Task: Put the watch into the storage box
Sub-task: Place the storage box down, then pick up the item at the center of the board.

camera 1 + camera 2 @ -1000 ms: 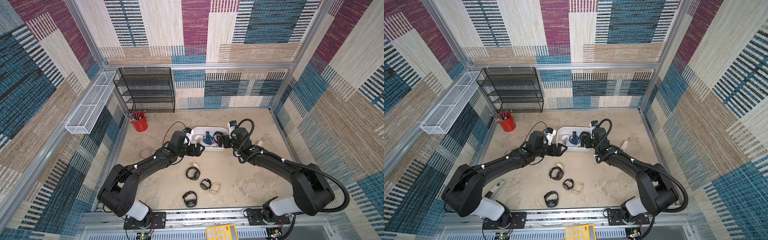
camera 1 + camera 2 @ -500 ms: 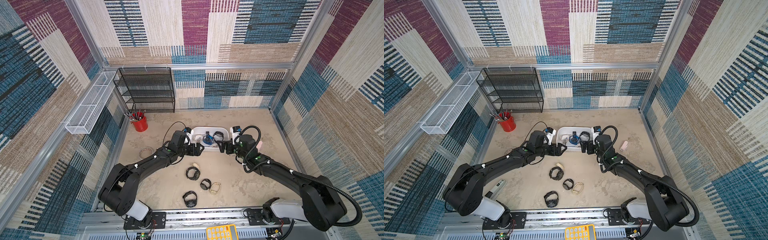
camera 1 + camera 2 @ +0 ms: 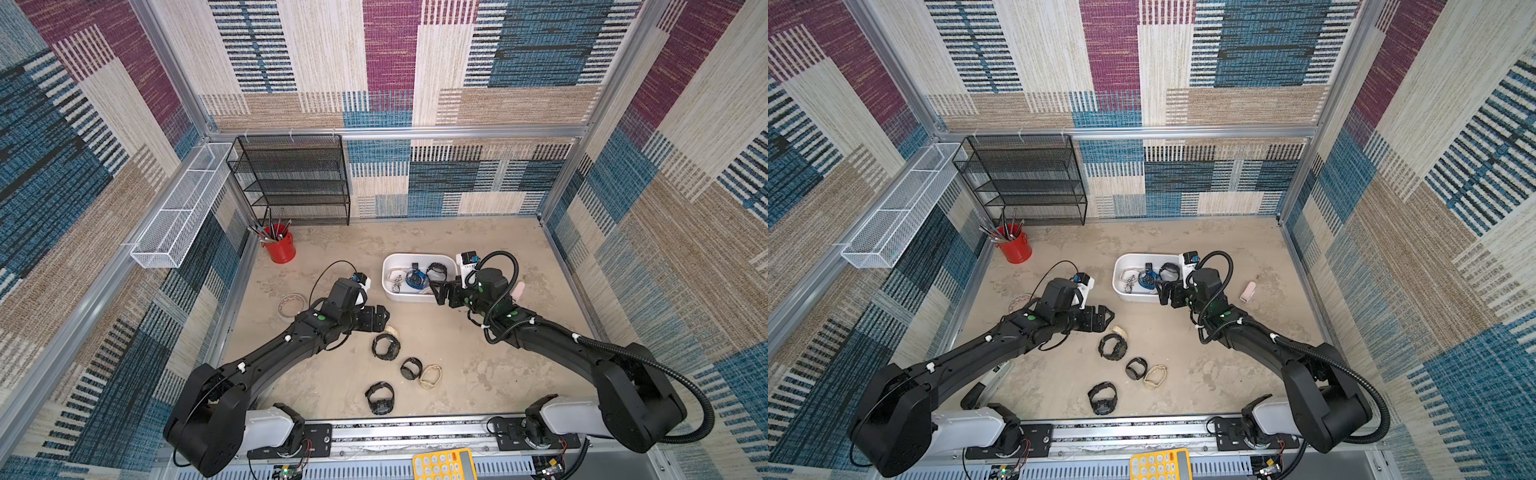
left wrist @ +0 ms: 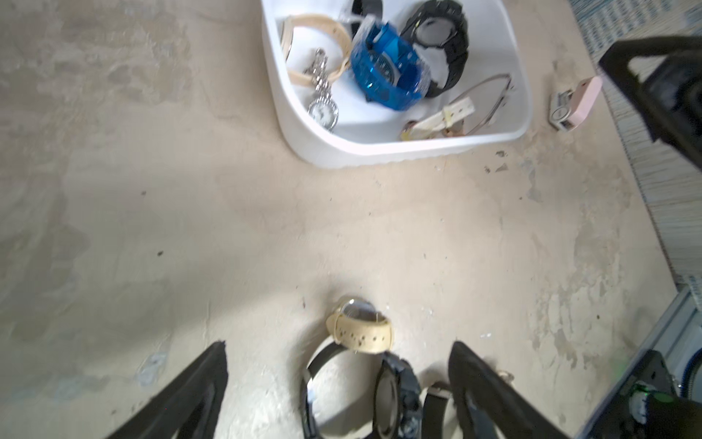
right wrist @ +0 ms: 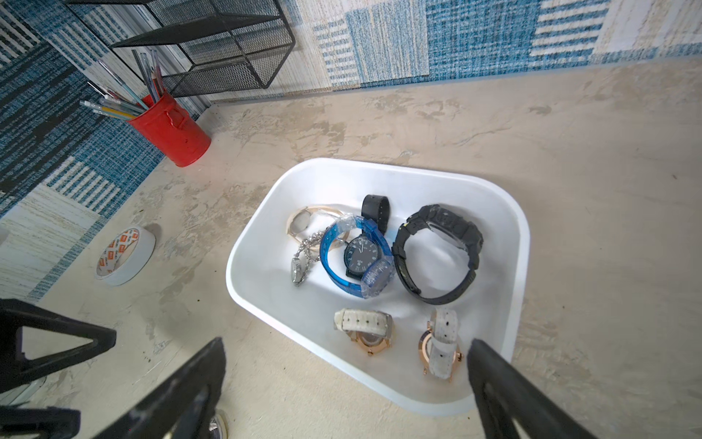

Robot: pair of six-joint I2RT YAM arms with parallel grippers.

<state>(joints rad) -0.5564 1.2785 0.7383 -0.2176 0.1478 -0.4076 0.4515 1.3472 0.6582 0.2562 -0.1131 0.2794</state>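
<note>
We line up the left gripper (image 4: 338, 353) on the black watch next to the cream-strap one.
Low in the left wrist view its jaws stand spread and empty with the watch between them and the cream-strap one just beside it, so we should come down toward the front and pinch only the black watch. Higher up sits the storage box (image 4: 380, 152), with the right gripper (image 3: 441, 292), also spread and empty, at its near wall.

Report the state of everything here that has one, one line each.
storage box: upright, holding several watches.
blue watch: in the storage box.
beige watch: on the table, outside the storage box.
left gripper: open, empty, near the beige watch.
right gripper: open, empty, at the storage box's edge.
pen cup: upright, holding pens.
tape roll: lying flat on the table.
</note>
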